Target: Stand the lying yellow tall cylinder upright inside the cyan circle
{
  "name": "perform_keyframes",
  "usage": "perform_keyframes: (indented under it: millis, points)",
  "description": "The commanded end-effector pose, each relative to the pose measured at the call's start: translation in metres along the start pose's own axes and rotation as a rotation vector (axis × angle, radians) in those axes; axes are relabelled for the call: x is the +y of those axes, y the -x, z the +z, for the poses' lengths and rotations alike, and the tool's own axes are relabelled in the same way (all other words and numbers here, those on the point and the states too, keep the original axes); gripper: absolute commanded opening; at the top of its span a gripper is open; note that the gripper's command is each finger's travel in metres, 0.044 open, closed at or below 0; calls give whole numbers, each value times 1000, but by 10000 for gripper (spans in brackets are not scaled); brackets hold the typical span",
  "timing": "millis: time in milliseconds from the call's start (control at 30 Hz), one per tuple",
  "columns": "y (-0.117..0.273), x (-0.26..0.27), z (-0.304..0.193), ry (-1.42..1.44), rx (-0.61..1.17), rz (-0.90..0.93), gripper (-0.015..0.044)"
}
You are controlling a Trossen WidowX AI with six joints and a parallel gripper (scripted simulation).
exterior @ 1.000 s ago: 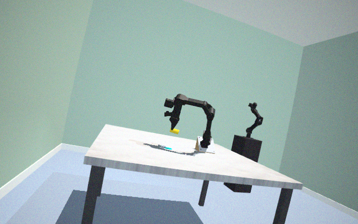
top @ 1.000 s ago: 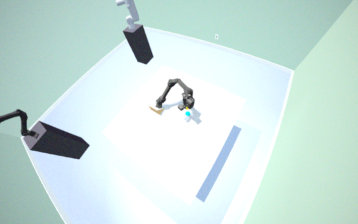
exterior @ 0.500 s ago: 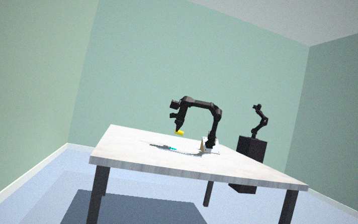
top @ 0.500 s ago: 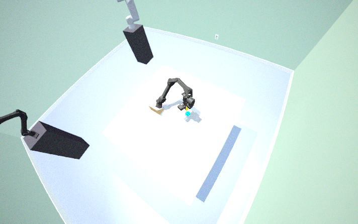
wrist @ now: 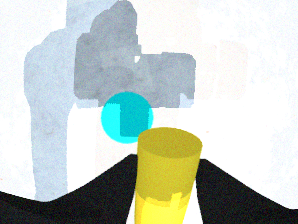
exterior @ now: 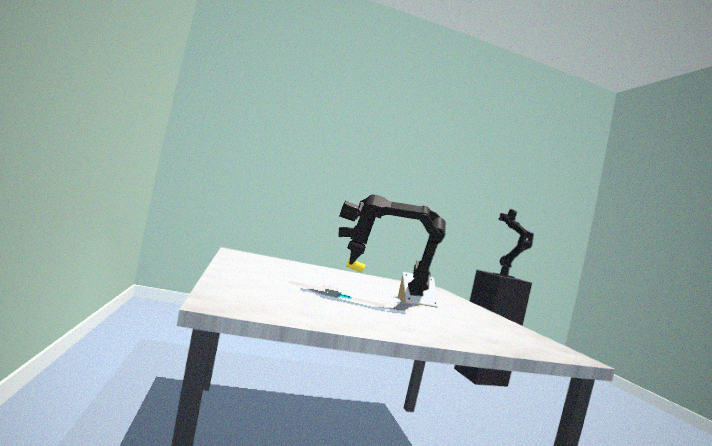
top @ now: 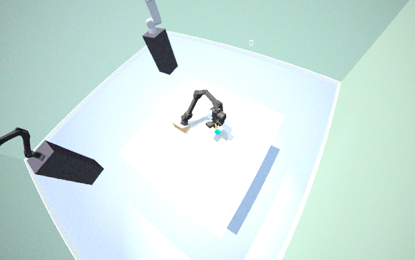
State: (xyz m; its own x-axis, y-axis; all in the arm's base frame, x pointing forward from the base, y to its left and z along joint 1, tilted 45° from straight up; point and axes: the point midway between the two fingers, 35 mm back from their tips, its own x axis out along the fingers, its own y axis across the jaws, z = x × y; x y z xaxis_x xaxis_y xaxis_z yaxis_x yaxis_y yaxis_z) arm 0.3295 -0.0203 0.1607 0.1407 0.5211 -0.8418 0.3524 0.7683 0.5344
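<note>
The yellow cylinder [top: 215,127] [exterior: 356,266] [wrist: 167,175] is held in the air above the table, lying nearly level with a slight tilt in the exterior view. My gripper [exterior: 353,262] [wrist: 166,164] is shut on it, one dark finger on each side in the wrist view. The flat cyan circle [top: 217,132] [exterior: 344,296] [wrist: 127,117] lies on the table, below the cylinder's height. In the wrist view it shows just beyond the cylinder's end face, to the upper left, partly in the arm's shadow. In the top view the fingertips are mostly hidden.
The white table [top: 183,165] [exterior: 262,315] carries my arm's base plate [exterior: 429,302] with a tan wedge [top: 182,127] [exterior: 401,290]. Two other arms stand on dark pedestals [top: 160,52] [top: 69,165] away from the table; one pedestal [exterior: 499,296] also shows in the exterior view.
</note>
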Motion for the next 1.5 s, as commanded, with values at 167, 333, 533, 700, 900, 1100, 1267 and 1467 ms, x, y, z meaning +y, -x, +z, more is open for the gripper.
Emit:
perform_keyframes:
  millis: [167, 333, 533, 700, 900, 1100, 1267, 1467]
  points:
    - [-4, -2, -1, 4, -41, -47, 105]
    - [-7, -2, -1, 9, -63, -68, 105]
    - [-9, -3, -1, 13, -91, -92, 105]
    - [-10, -4, -1, 17, -115, -110, 105]
    - [-12, -4, -1, 20, -145, -132, 105]
    - [-14, -4, -1, 23, -176, -151, 105]
    - [-15, -5, 0, 25, -203, -167, 105]
    - [-17, -5, 0, 27, -236, -184, 105]
